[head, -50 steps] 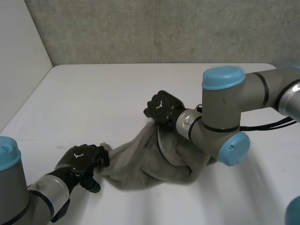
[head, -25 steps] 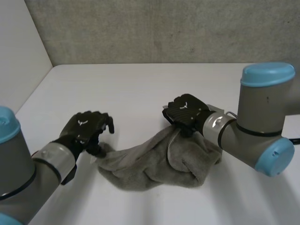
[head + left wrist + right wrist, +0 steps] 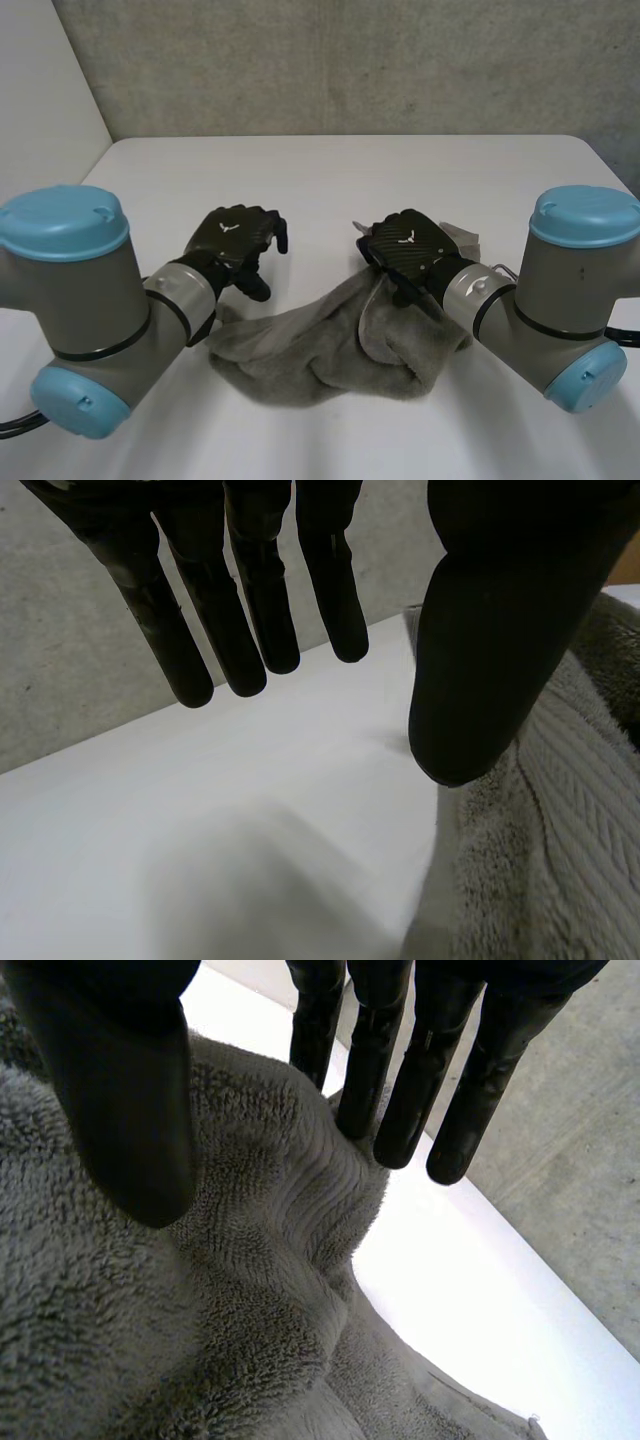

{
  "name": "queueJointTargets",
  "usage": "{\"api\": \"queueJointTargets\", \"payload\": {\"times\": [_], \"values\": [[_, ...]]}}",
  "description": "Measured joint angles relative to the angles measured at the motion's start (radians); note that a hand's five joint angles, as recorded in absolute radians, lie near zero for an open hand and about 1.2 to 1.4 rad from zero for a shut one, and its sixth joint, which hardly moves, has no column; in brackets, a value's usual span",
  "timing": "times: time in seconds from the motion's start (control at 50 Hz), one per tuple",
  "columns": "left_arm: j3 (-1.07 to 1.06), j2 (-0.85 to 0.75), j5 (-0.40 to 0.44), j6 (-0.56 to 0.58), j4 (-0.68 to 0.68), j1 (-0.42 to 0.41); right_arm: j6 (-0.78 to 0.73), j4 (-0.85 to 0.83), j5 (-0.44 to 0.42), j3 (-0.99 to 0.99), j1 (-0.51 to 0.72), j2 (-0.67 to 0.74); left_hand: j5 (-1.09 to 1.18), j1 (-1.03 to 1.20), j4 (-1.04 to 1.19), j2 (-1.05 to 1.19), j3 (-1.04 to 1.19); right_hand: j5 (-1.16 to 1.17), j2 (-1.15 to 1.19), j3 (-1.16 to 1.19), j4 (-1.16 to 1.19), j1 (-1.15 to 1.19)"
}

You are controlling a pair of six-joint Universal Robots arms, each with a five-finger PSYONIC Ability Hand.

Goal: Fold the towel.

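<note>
A grey towel (image 3: pixel 320 350) lies crumpled in a heap on the white table (image 3: pixel 330 180). My left hand (image 3: pixel 235 240) hovers just past the heap's left end, half open, fingers curled down, holding nothing. In the left wrist view the towel (image 3: pixel 545 860) lies beside the thumb (image 3: pixel 490 660), apart from the fingers. My right hand (image 3: pixel 405 245) is over the heap's raised right part, half open too. In the right wrist view its fingers (image 3: pixel 390 1070) and thumb stand spread above a ridge of towel (image 3: pixel 200 1340), gripping none of it.
A grey concrete wall (image 3: pixel 350 60) runs behind the table's far edge, and a white panel (image 3: pixel 40 140) closes the left side. Both forearms reach in low from the near corners, on either side of the towel.
My left hand has left the towel's left corner and moved farther from me, toward the middle. My right hand has shifted right and opened its fingers; the towel's right part still stands raised.
</note>
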Motion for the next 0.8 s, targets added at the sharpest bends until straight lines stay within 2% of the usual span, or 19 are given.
{"api": "queueJointTargets", "payload": {"times": [0.1,0.32,0.62,0.8], "values": [[0.036,-0.037,0.000,-0.001,0.000,-0.019,0.027,-0.014,0.001,0.013,-0.001,-0.027,0.001,0.002,0.003,0.002,0.003,-0.088,-0.098,-0.093,-0.075,-0.084],[0.103,-0.114,0.000,-0.003,0.000,-0.064,0.078,-0.051,-0.008,0.053,-0.040,-0.097,0.001,0.002,0.004,0.003,0.003,-0.044,-0.097,-0.091,-0.073,-0.072],[0.112,-0.187,-0.001,-0.070,-0.002,-0.078,0.075,-0.112,-0.103,0.081,-0.028,-0.068,0.001,0.002,0.004,0.003,0.003,-0.091,-0.098,-0.095,-0.075,-0.085],[0.111,-0.186,-0.001,-0.074,-0.008,-0.082,0.059,-0.143,-0.113,0.089,-0.023,-0.051,0.001,0.002,0.004,0.003,0.003,-0.049,-0.095,-0.089,-0.071,-0.070]]}}
